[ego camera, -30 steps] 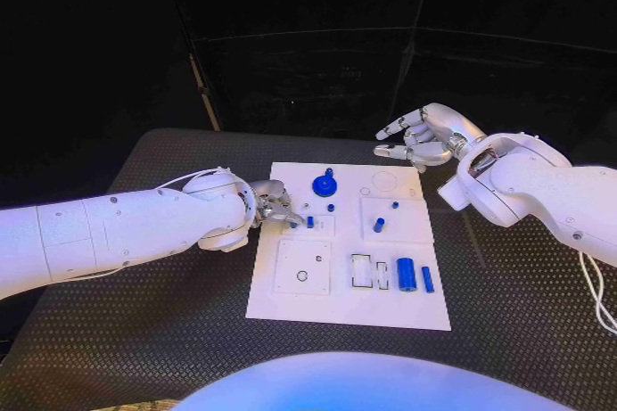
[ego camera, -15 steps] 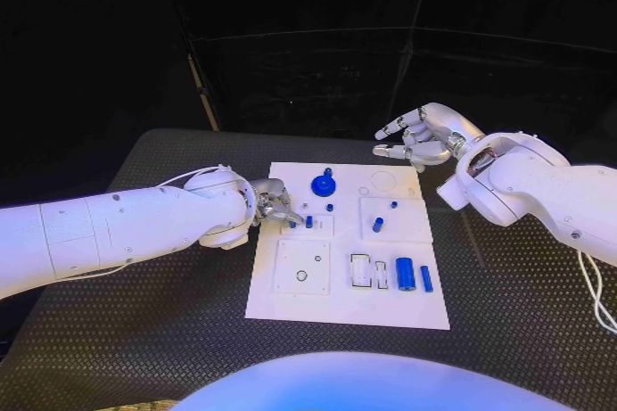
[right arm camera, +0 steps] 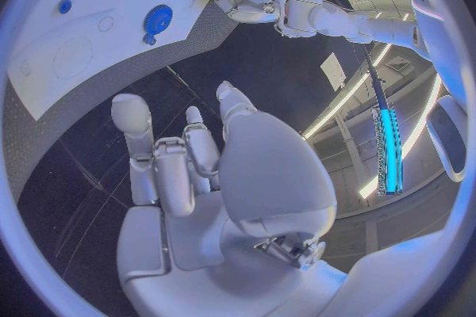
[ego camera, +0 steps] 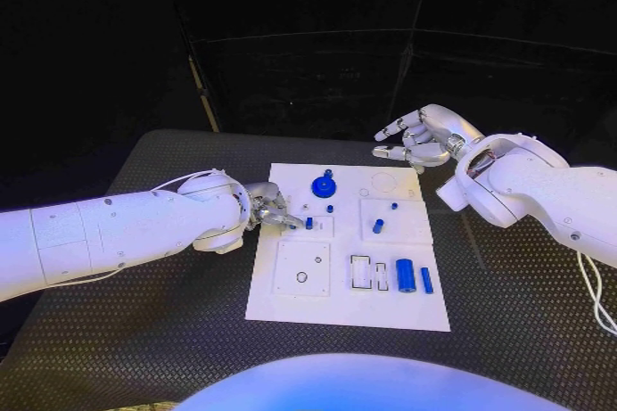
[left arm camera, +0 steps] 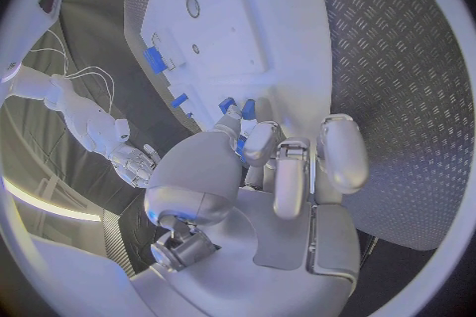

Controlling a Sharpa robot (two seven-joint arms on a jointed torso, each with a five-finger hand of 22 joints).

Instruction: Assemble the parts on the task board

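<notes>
While the left robot hand (ego camera: pixel 273 206) pinches a small blue peg (ego camera: pixel 308 222) at the task board's (ego camera: pixel 347 311) left edge, the right robot hand (ego camera: pixel 414 139) hovers with fingers spread beyond the board's far edge, above the dark surface (ego camera: pixel 154 340). Other blue parts (ego camera: pixel 407 274) lie on the board.

The task board (ego camera: pixel 290 308) lies at the centre of the bench (ego camera: pixel 154 340). The left hand (ego camera: pixel 273 206) sits at the board's left edge, by a small peg (ego camera: pixel 308 222). The right hand (ego camera: pixel 414 139) hangs beyond its upper right corner. A gear (ego camera: pixel 324 185) lies at upper centre, two cylinders (ego camera: pixel 407 275) at lower right.
</notes>
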